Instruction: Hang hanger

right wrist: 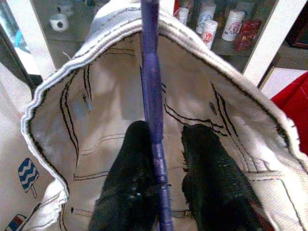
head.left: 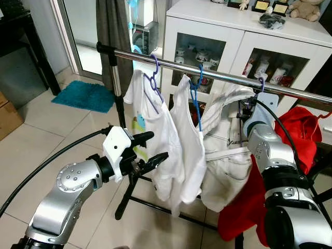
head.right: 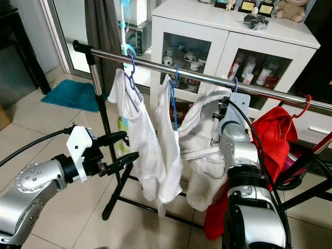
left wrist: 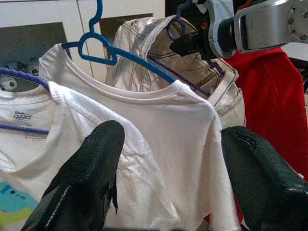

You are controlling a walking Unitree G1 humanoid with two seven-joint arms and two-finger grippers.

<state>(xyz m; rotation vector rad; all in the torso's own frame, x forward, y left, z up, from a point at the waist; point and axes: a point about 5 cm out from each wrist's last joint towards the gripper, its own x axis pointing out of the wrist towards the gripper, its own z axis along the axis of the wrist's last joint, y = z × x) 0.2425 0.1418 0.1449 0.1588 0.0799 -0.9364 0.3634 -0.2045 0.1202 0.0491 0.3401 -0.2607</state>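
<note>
Purple hanger (right wrist: pixel 153 120) with the pale jeans (head.left: pixel 228 171) on it sits between the two black fingers (right wrist: pixel 125 187) of the right gripper (right wrist: pixel 161 192). The fingers are close together, one on each side of the thin purple bar. I cannot tell if they squeeze it tight. The hanger's hook (head.left: pixel 261 83) goes up over the shiny rail (head.left: pixel 218 75), just above that gripper.

The left gripper (head.left: pixel 150 150) is nearest to the robot, low on the left side. Its fingers (left wrist: pixel 86 178) are spread wide and hold nothing. They point at the white shirts and stay a little away from them.

Next along the rail hangs a white shirt with a picture (head.left: pixel 153 140) on another purple hanger (head.left: pixel 153 83). Beside it hangs a white shirt (head.left: pixel 189 145) with popsicle prints on a blue hanger (head.left: pixel 197 98). Then come the jeans, touching that shirt. A red cloth (head.left: pixel 298 137) hangs at the far right of the rail, behind the right arm.

Behind the rail stands a white cabinet (head.left: pixel 207 28) with glass doors and small cups inside. A teal mat (head.left: pixel 85 96) lies on the tile floor (head.left: pixel 46 135) far off to the left.
</note>
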